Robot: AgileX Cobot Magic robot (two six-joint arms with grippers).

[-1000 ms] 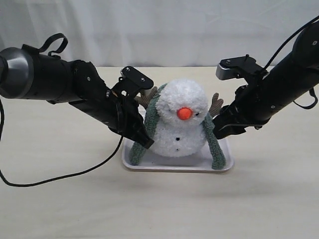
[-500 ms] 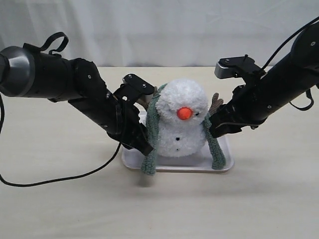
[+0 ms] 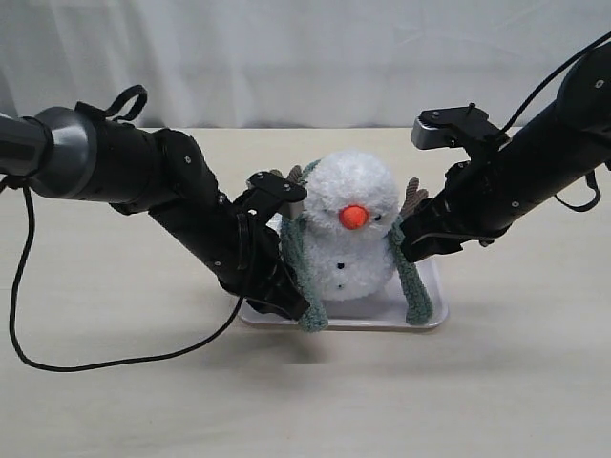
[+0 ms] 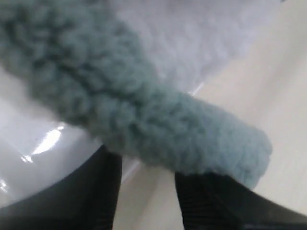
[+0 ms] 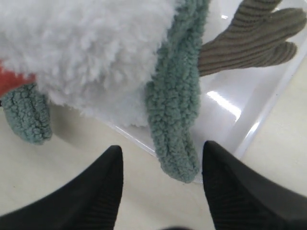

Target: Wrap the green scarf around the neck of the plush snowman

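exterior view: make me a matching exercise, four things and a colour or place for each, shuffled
Things:
1 plush snowman
2 green scarf
3 tray
4 nose

Descriptions:
a orange
b flat on the table
c hanging down both sides of the snowman
d standing in the tray

Pairs: 1-d, 2-c, 3-b, 4-a

Grey-green scarf point(image 3: 413, 286), white snowman point(image 3: 348, 265), orange nose point(image 3: 353, 217)

The white two-ball plush snowman point(image 3: 348, 253) is fluffy, long-piled cloth. Its brown branch arm point(image 5: 249, 38), upper right in the right wrist view, is ribbed corduroy. The long grey-green scarf point(image 4: 144, 115) is nubbly, matt knit. The shallow white tray point(image 5: 230, 112) is smooth, glossy plastic. The pale tabletop point(image 3: 496, 382) looks matt.
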